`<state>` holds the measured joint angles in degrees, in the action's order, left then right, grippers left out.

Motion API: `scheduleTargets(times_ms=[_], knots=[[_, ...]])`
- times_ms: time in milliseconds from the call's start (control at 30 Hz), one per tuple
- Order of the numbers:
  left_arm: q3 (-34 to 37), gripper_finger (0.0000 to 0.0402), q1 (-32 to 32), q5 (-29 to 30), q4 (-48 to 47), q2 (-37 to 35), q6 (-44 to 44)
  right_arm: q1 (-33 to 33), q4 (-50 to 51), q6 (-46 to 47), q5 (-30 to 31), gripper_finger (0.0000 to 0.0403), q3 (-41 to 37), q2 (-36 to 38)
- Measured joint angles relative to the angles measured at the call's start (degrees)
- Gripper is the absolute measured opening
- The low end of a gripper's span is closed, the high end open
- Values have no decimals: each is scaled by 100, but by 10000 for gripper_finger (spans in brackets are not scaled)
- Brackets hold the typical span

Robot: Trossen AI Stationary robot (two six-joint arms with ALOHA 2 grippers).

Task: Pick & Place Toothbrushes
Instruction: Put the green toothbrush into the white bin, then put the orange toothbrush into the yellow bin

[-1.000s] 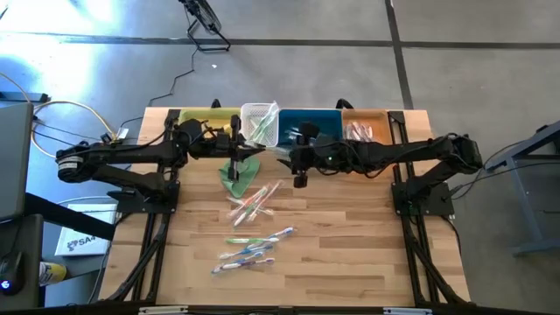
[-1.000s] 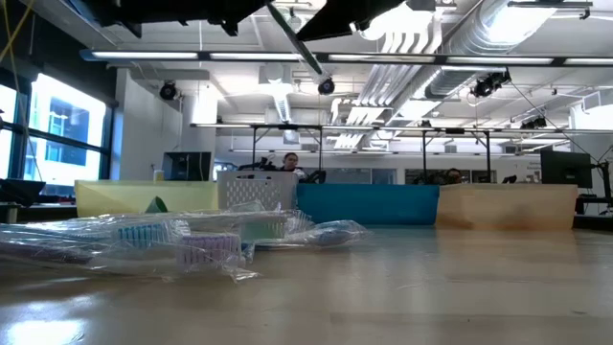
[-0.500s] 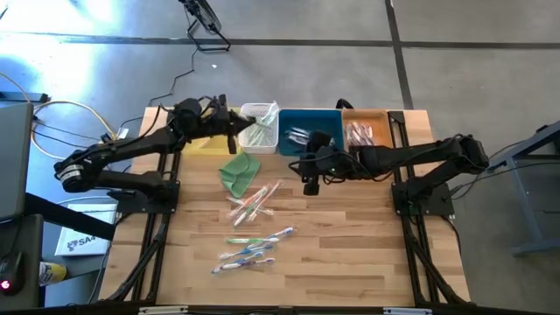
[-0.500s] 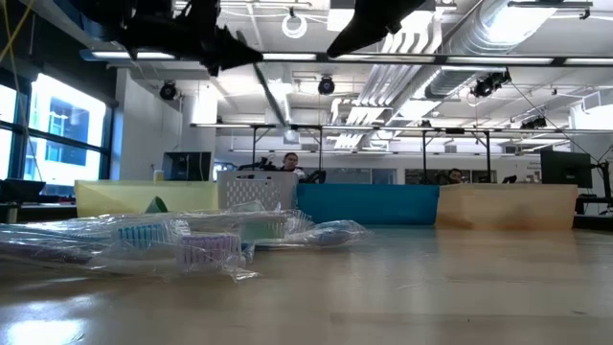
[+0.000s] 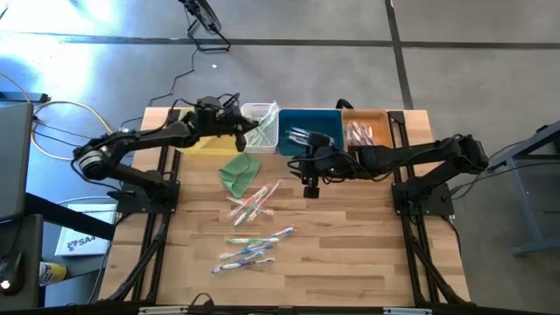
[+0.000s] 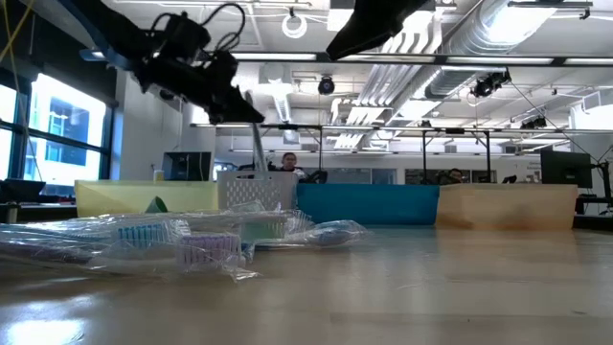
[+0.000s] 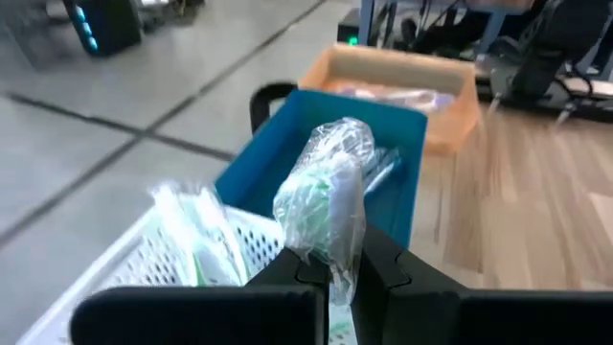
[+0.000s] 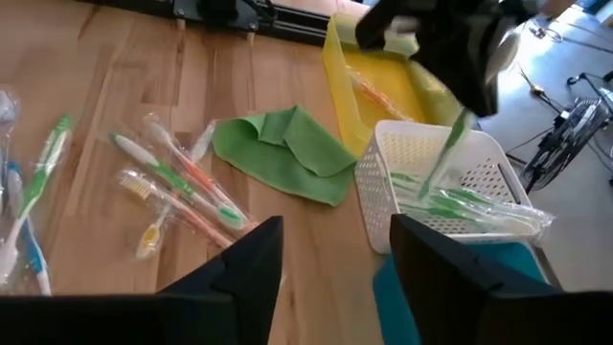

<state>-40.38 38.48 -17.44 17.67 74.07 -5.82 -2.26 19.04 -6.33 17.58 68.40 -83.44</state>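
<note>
High view first: your left gripper (image 5: 247,134) sits over the left side of the white basket (image 5: 260,123), fingers pinched on a green toothbrush (image 7: 323,206) in its clear wrapper. The low view shows that brush hanging down from the gripper just above the basket wall. The left wrist view shows the wrapper bunched between the fingertips, with more green brushes (image 7: 196,240) already lying in the basket below.

Your right gripper (image 5: 309,185) hangs over bare table (image 5: 350,245) just in front of the blue bin (image 5: 311,131), fingers spread, nothing between them.

Around you:
- Yellow bin (image 5: 199,140) at the far left of the row, mostly under the left arm; the right wrist view shows an orange brush (image 8: 369,93) in it.
- Blue bin beside the basket, a few brushes inside.
- Orange bin (image 5: 366,131) at the right end, holding pinkish brushes.
- Green cloth (image 5: 239,171), folded, just in front of the basket.
- Loose brushes (image 5: 254,203) near the cloth, mixed green and orange; a second loose cluster (image 5: 254,249), mostly blue, nearer the front edge.

The left arm covers much of the yellow bin from above. In the low view, wrapped brushes lie close in front of the camera and hide part of the bin row.
</note>
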Motion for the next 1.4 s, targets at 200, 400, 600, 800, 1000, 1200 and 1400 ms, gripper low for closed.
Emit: scheduleTargets(times_ms=[200, 400, 600, 800, 1000, 1200, 1400], knots=[[-2, 8, 20, -24, 511, 699, 294, 0, 88, 192, 0, 176, 0, 0], [-9, 47, 15, 309, 617, 1006, 338, 0, 124, 205, 0, 176, 0, 0], [-9, 132, 15, 447, 612, 1044, 335, 0, 149, 207, 0, 176, 0, 0], [-9, 207, 177, 948, 826, 1044, 17, 0, 152, 227, 0, 176, 0, 0], [-9, 238, 606, 964, 1338, 1040, -121, 0, 182, 229, 2, 176, 0, 0], [-9, 241, 975, 839, 1819, 1009, -368, 0, 180, 229, 2, 176, 0, 0], [-9, 241, 1019, -47, 1993, 1009, -440, 0, 178, 227, 43, 176, 0, 0]])
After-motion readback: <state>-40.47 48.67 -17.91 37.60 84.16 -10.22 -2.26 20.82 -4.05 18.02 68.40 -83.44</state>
